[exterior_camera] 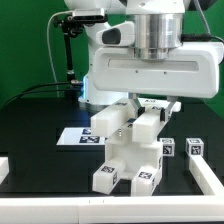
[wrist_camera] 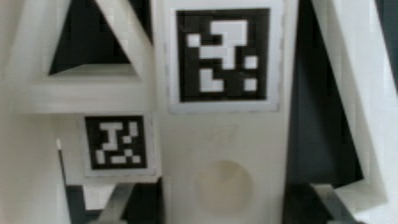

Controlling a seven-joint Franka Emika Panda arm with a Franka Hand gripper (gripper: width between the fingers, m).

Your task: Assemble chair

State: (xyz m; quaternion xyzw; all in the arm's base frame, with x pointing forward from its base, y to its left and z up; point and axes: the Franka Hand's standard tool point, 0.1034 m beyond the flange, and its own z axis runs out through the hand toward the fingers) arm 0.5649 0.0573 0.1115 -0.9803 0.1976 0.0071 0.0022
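The chair's chunky white parts (exterior_camera: 128, 150) stand joined in a block at the table's middle, with black-and-white tags on their faces. My gripper (exterior_camera: 143, 107) comes down onto the top of this block from above. In the wrist view a tall white chair part (wrist_camera: 222, 120) with a large tag fills the frame. A second tagged white piece (wrist_camera: 116, 140) lies against it. My gripper (wrist_camera: 222, 208) has a finger (wrist_camera: 125, 200) on each side of the tall part and is shut on it. The arm hides little of the block's top in the exterior view.
The marker board (exterior_camera: 78, 138) lies flat at the exterior view's left of the block. Two small tagged white parts (exterior_camera: 168, 148) (exterior_camera: 195, 148) stand at its right. White rails (exterior_camera: 208, 178) edge the black table at the right, left and front.
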